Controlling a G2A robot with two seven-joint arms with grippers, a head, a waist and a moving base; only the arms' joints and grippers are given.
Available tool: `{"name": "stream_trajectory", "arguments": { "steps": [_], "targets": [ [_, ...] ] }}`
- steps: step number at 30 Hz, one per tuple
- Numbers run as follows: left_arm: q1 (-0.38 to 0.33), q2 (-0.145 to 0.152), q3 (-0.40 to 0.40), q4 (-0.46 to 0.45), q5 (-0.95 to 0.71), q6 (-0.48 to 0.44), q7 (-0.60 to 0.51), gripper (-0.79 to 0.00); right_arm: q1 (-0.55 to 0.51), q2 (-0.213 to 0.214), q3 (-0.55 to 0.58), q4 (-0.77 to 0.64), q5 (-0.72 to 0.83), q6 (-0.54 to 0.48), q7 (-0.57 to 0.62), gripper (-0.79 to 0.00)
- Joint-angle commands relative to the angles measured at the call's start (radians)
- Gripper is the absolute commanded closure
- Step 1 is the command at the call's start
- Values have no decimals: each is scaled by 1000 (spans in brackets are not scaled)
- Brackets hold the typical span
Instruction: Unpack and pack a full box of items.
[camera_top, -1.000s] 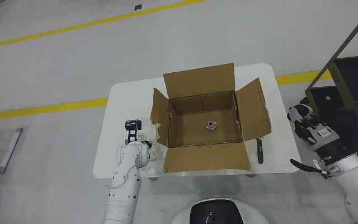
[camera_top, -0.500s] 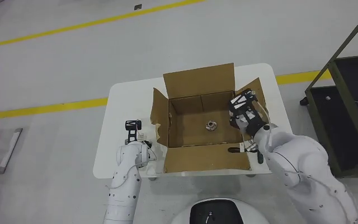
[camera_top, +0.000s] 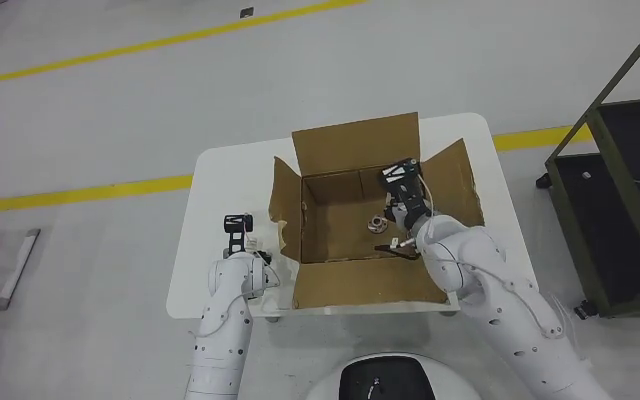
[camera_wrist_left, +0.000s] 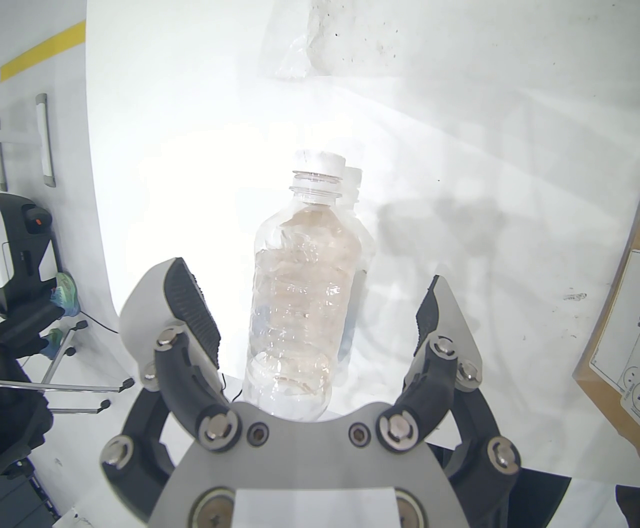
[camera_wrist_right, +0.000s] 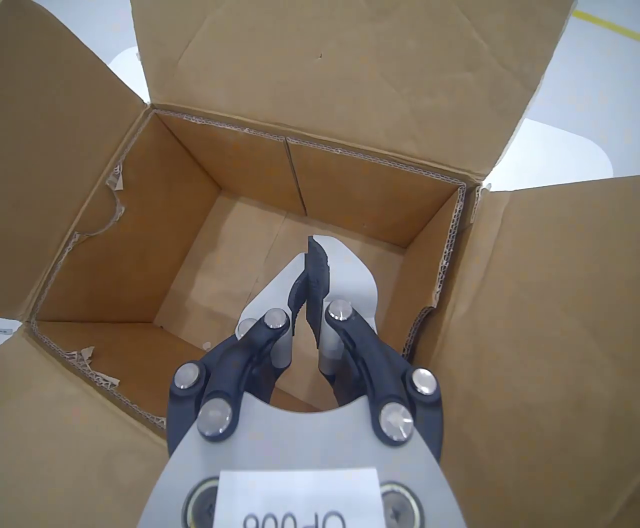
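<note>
left gripper (camera_wrist_left: 310, 295): jaws spread wide, holding nothing. a clear plastic bottle (camera_wrist_left: 300, 250) sits between the pads, with a gap on either side. it appears to lie on the white table (camera_wrist_left: 475, 125) with its cap pointing away from the wrist. beyond the cap, a crumpled plastic bag (camera_wrist_left: 325, 40) rests on the same surface.

handling, bottle: the wall looks thin and dented and the bottle looks empty, so expect low weight and a soft, yielding body. the surface is smooth and round and is likely to slip or roll under an off-centre squeeze. take hold across the ribbed mid-body with moderate force. avoid the tapered neck.

right gripper (camera_wrist_right: 312, 272): fingers pressed together, nothing between them. it hangs over the open cardboard box (camera_wrist_right: 370, 165), pointing down into the cavity. in the top view a small round metal part (camera_top: 376, 223) lies on the box floor, near the middle.

handling, metal part: probably rigid and dense for its size, and low to the floor. the jaws must open before descent. grip across its outer edge.
</note>
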Motion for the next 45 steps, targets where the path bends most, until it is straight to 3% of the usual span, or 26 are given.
{"name": "stream_trajectory", "arguments": {
  "steps": [1, 10, 16, 22, 29, 43, 44, 45],
  "targets": [
    [0, 0, 0, 0, 0, 0, 0, -785, 0, 0, 0, 0, 0, 0, 0, 0],
    [0, 0, 0, 0, 0, 0, 0, -785, -4, -1, -9, 19, 2, -33, -20, 0],
    [0, 0, 0, 0, 0, 0, 0, -785, 161, -31, -80, 174, 33, 23, 126, 0],
    [0, 0, 0, 0, 0, 0, 0, -785, 350, -76, -156, 369, 120, 72, 190, 0],
    [0, 0, 0, 0, 0, 0, 0, -785, 476, -115, -203, 552, 200, 82, 257, 0],
    [0, 0, 0, 0, 0, 0, 0, -785, 482, -148, -269, 691, 151, 141, 241, 0],
    [0, 0, 0, 0, 0, 0, 0, -785, 482, -148, -269, 691, 151, 141, 241, -49],
    [0, 0, 0, 0, 0, 0, 0, -785, 482, -148, -269, 691, 151, 141, 241, -314]
  ]
}}
